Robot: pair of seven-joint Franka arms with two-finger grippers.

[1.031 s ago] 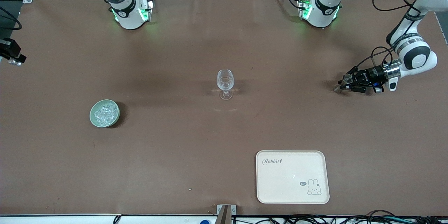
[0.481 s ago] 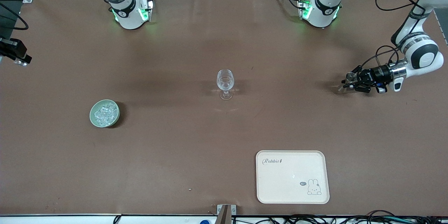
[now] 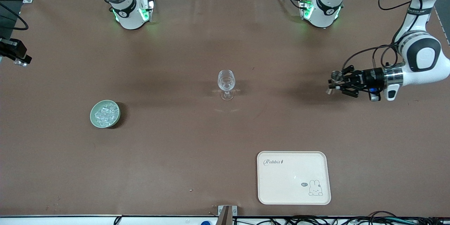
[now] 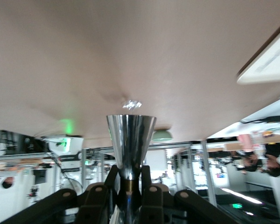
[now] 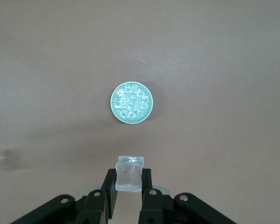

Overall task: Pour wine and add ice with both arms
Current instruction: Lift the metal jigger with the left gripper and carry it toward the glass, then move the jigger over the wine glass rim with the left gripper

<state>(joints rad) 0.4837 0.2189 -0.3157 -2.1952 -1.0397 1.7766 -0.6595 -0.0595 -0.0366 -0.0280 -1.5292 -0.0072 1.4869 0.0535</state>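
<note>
An empty clear wine glass [image 3: 226, 84] stands at the table's middle. My left gripper [image 3: 333, 85] is shut on a shiny cone-shaped metal cup [image 4: 130, 140], held upright above the table toward the left arm's end, mouth facing up. In the left wrist view the gripper [image 4: 130, 176] clamps the cup's narrow stem. My right gripper [image 3: 18, 60] is high over the right arm's end, shut on one clear ice cube [image 5: 129, 173]. In the right wrist view the gripper [image 5: 129, 181] looks down at the green bowl [image 5: 114, 103] of ice cubes [image 5: 131, 103].
The green bowl [image 3: 93, 114] with its ice [image 3: 105, 113] sits toward the right arm's end, nearer the camera than the glass. A cream rabbit tray [image 3: 294, 177] lies near the front edge. Both arm bases [image 3: 130, 10] stand along the back.
My left gripper has risen and moved toward the wine glass with the metal cup. My right gripper shifted slightly, then held still with the ice cube.
</note>
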